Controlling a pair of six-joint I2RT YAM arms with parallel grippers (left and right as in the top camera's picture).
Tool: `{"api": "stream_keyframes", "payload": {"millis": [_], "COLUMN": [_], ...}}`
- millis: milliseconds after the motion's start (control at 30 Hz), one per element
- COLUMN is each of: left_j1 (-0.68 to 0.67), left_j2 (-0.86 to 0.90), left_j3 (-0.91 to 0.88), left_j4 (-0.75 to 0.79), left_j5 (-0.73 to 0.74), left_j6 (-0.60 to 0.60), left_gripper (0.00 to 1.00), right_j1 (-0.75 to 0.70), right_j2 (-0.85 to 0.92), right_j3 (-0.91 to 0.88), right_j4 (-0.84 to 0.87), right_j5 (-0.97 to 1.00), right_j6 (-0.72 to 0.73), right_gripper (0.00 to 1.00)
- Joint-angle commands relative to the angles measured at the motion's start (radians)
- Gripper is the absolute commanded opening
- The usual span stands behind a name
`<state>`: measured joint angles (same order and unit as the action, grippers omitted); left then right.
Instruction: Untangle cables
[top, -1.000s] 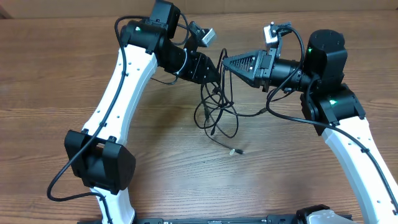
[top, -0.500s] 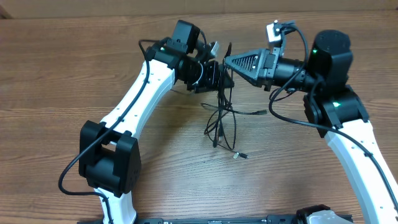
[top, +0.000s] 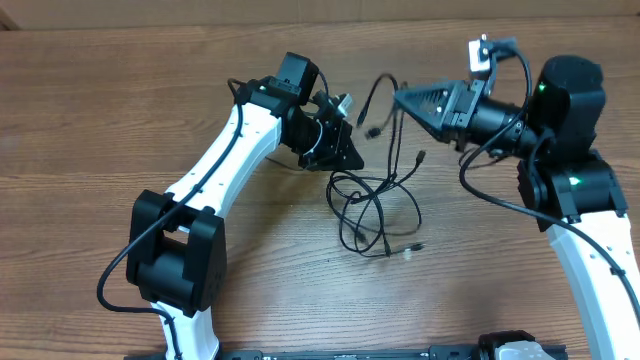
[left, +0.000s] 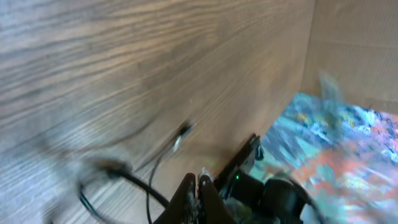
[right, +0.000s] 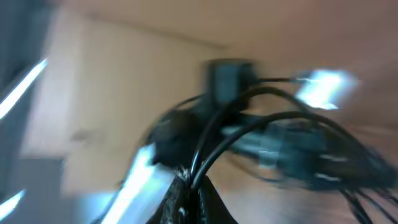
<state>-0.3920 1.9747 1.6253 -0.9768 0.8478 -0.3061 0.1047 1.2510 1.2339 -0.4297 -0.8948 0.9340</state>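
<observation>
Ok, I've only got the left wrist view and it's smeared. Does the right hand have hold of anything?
Observer: Yes, the right hand is shut on the cables; strands run out from between its fingertips.
Operator: Where's the rest of them?
Observer: They run from it into loose loops on the table, between the two arms.
Operator: And where is my left hand against those loops?
Observer: From overhead, the left hand is shut, with its tip beside the top of the loops. I can't tell whether it pinches a strand.
</observation>
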Motion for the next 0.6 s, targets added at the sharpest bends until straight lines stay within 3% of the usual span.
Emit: {"api": "stream_keyframes", "payload": {"millis": [0, 133, 300, 367, 467, 567], "left_j1": [0.041, 0.058, 0.05, 0.031, 0.002, -0.023], "left_j2": [-0.028, -0.049, -0.048, -0.048, -0.048, -0.04], "left_j3": [-0.001, -0.001, -0.002, -0.002, -0.002, -0.002], "left_j4": [-0.024, -0.047, -0.039, -0.036, -0.005, 0.029], "left_j5": [0.044, 0.032, -0.072, -0.171, -0.232, -0.267], "left_j6": [0.085, 0.162, 0.224, 0.224, 0.219, 0.18], "left_gripper": [0.04, 0.04, 0.08, 0.21, 0.5, 0.61], "right_j1": [-0.01, -0.01, -0.01, -0.01, -0.01, -0.01], "right_j2": [-0.011, -0.01, -0.009, -0.009, -0.009, -0.009], "right_j3": [0.011, 0.011, 0.011, 0.011, 0.011, 0.011], "right_j4": [-0.144, -0.266, -0.297, -0.313, -0.327, -0.34], "right_j5": [0.282, 0.441, 0.446, 0.444, 0.409, 0.393], "right_j6": [-0.185, -0.211, -0.237, -0.237, -0.262, -0.267], "right_gripper": [0.04, 0.04, 0.04, 0.04, 0.03, 0.04]}}
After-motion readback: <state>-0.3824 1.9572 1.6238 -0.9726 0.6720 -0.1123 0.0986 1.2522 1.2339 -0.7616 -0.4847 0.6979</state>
